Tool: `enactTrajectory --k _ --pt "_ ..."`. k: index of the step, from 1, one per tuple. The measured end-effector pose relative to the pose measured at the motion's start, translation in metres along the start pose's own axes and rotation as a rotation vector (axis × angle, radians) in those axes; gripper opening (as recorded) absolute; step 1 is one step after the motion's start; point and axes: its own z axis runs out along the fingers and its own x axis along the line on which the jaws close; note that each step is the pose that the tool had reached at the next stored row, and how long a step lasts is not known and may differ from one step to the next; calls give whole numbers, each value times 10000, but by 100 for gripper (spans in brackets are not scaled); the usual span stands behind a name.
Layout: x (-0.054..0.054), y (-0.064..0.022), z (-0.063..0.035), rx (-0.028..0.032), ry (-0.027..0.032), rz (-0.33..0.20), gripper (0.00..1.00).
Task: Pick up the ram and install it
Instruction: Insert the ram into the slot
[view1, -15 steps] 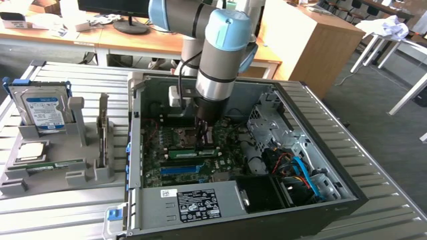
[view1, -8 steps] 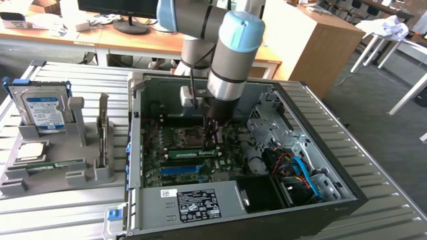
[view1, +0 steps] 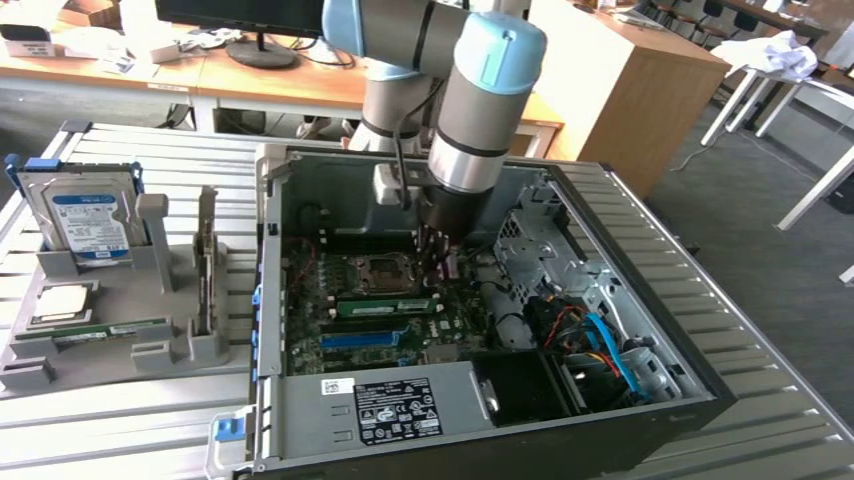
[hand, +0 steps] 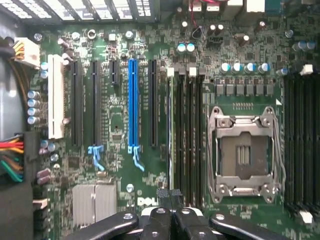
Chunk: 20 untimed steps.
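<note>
A green ram stick (view1: 384, 305) stands on edge in a memory slot of the motherboard (view1: 350, 345), beside the empty processor socket (view1: 383, 272). The wrist view looks down on its thin top edge (hand: 171, 135), next to the black memory slots (hand: 192, 135) and the socket (hand: 244, 152). My gripper (view1: 438, 266) hangs inside the open computer case, just above the board near the stick's end on the exterior view's right. Its fingers (hand: 169, 194) are shut together with nothing between them. A second green stick (view1: 100, 330) lies in the grey holder outside the case.
The grey holder (view1: 174, 350) at the exterior view's left also carries a blue-labelled hard drive (view1: 87, 222) and a square silver processor (view1: 60, 302). Case walls (view1: 271, 300), a drive cage (view1: 534, 245) and bundled cables (view1: 601, 345) surround the board. Expansion slots (hand: 132, 105) lie beside the memory slots.
</note>
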Motion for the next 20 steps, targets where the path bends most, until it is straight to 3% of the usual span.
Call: enactTrajectory --k 16,20 --pt "-6 -359 -85 -62 2 2 10" --pt "-7 -395 -95 -68 -10 3 10"
